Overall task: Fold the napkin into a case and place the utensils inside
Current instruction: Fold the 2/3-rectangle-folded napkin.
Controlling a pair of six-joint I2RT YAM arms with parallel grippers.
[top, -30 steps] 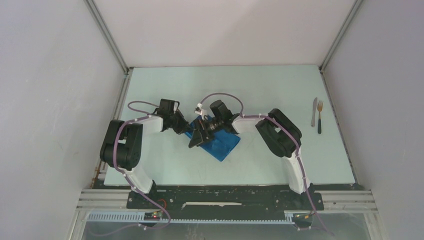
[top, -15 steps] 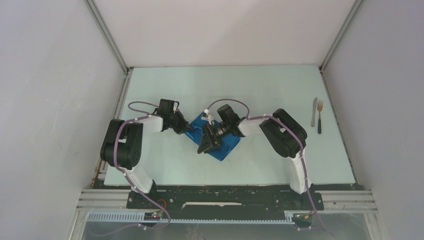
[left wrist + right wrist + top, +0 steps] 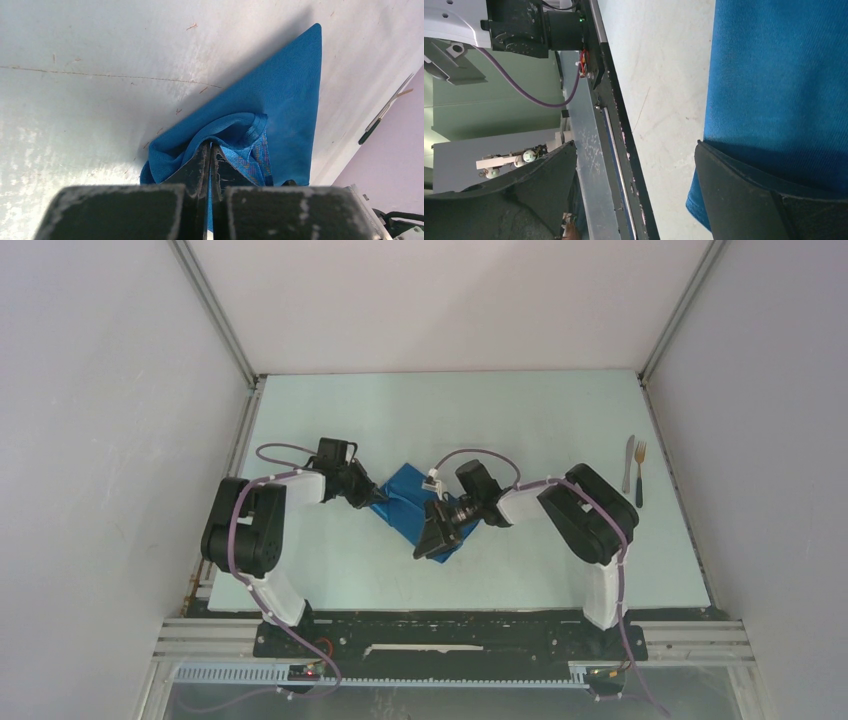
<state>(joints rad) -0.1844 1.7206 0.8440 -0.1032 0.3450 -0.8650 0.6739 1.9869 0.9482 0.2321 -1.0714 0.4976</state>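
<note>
The left gripper [image 3: 210,162] pinches a bunched fold of the napkin [image 3: 408,502] in the middle of the table [image 3: 330,430]; the right gripper [image 3: 634,152] gapes wide at its near edge, so a left tug may drag the unpinned layers askew. Only the left wrist view shows that pinch; only the right wrist view shows the other fingers empty.

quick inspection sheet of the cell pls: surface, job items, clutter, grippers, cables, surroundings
Surface: table pale, scuffed, small specks.
Job's things: napkin partly folded at centre; knife and fork side by side near the right edge, apart from the napkin.
Clutter: nothing seen.
Grippers: left gripper shut on a bunched napkin fold; right gripper open, one finger over the napkin's edge, contact unclear.
Cables: left arm's cable and right arm's cable, purple, looped, off the napkin.
Surroundings: grey walls; frame rail at the near edge.
</note>
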